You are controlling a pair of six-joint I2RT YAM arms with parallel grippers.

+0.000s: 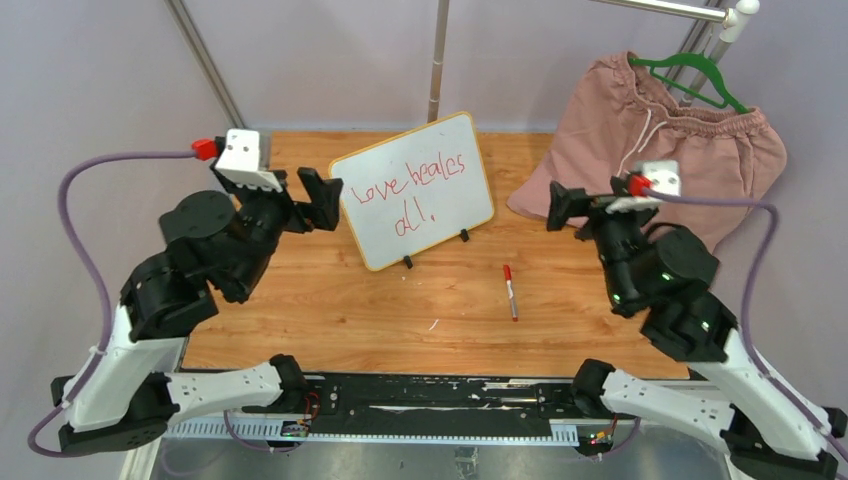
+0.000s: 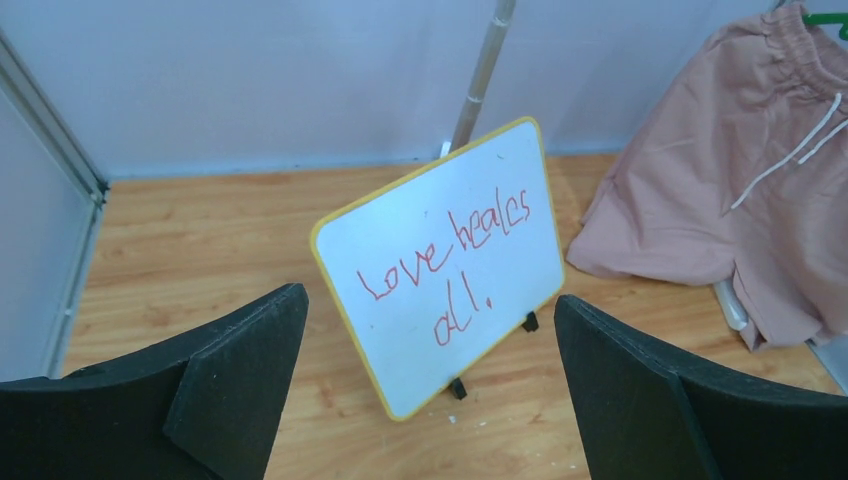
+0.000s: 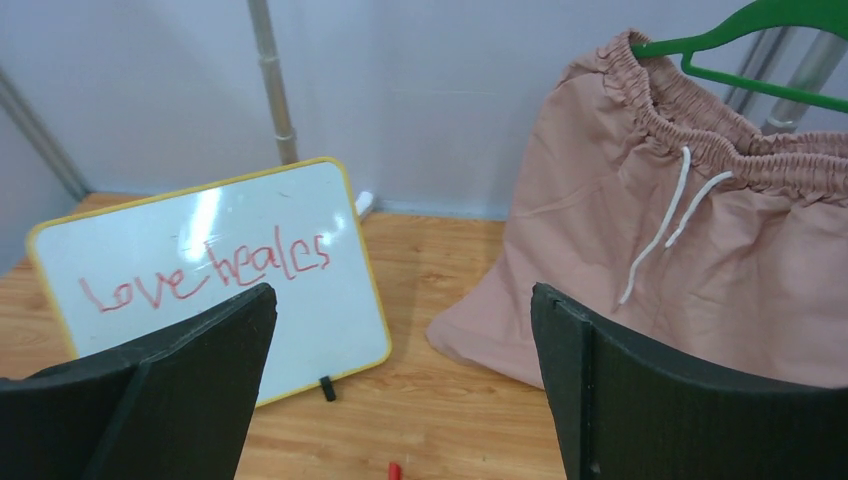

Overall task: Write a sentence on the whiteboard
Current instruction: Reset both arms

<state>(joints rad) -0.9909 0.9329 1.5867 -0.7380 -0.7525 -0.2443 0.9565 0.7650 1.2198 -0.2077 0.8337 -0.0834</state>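
Currently both are gaping wide, gripping nothing: left gripper (image 1: 322, 200) hovering near the left edge of the whiteboard (image 1: 440, 160), right gripper (image 1: 565, 208) hanging centre-right of frame.

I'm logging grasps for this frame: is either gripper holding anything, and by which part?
Nothing is held. The left gripper and right gripper are both open and empty; the marker lies loose on the table.

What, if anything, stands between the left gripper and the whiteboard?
Nothing visible does. The left gripper is open and faces the whiteboard, with only wooden table between them. The red marker lies apart, right of the board.
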